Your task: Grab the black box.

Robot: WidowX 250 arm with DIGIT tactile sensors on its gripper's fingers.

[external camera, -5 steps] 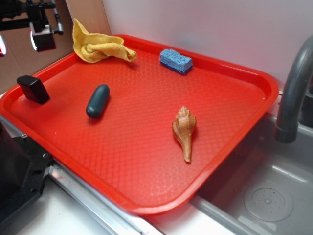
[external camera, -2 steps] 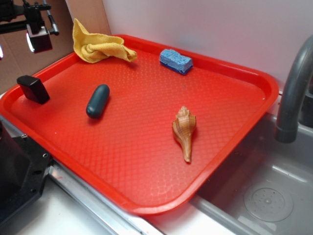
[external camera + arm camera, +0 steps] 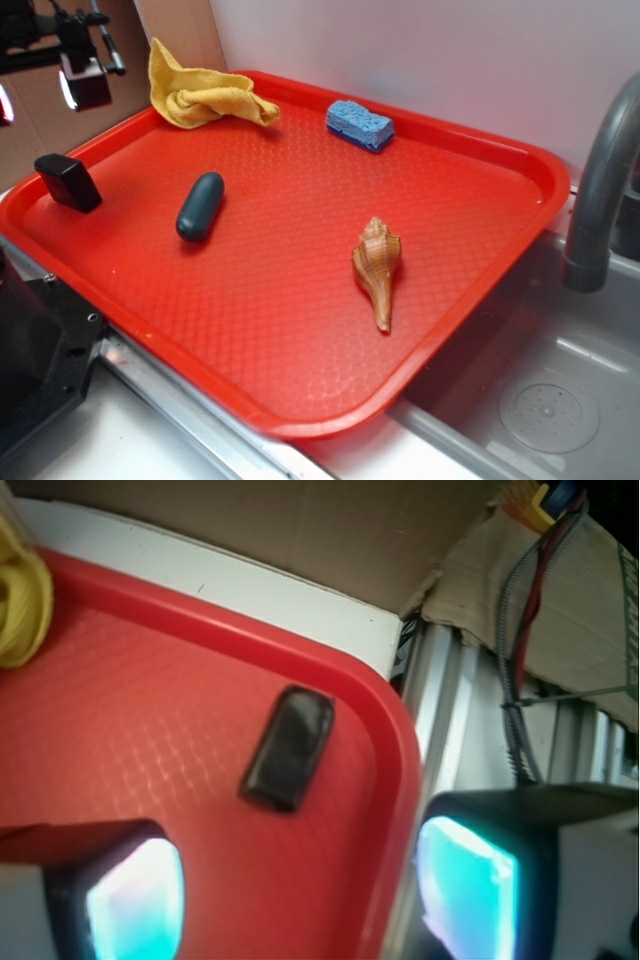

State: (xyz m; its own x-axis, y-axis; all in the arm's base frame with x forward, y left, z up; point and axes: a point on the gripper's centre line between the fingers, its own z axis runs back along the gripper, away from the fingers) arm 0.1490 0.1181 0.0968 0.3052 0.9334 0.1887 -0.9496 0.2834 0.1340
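A: Locate target; black box [image 3: 68, 182] standing in the near-left corner of the red tray [image 3: 470, 150], just inside the raised rim; in the wrist view, black box [image 3: 289, 747] seen from above as a rounded oblong, long axis slanting, one end close to the curved rim of the red tray [image 3: 385, 740].

B: Confirm nearest neighbour; dark oval capsule [image 3: 200, 205] to the right of the box, clearly apart; not to be taken for the target. Further out: yellow cloth [image 3: 205, 92] at the far rim, blue sponge [image 3: 359, 123] to the right of it, seashell [image 3: 377, 270] mid-tray, well apart; sink [image 3: 545, 400] and faucet [image 3: 600, 190] off the right side.

A: Report pincer [image 3: 85, 75] status; raised above and behind the box, over the tray's far-left edge; empty; in the wrist view pincer [image 3: 300, 880] with both fingers in frame, wide apart, box visible ahead of the gap rather than between them.

B: Recommended approach, as judgement only: centre the gap over the box first; rotate wrist to close across the short sides; descend straight.

A: Hazard: rim close on one side; likely little room for the outer finger there; keep that finger inside the rim or risk lifting the tray; glossy faces probably slippery, so seat low on the body.
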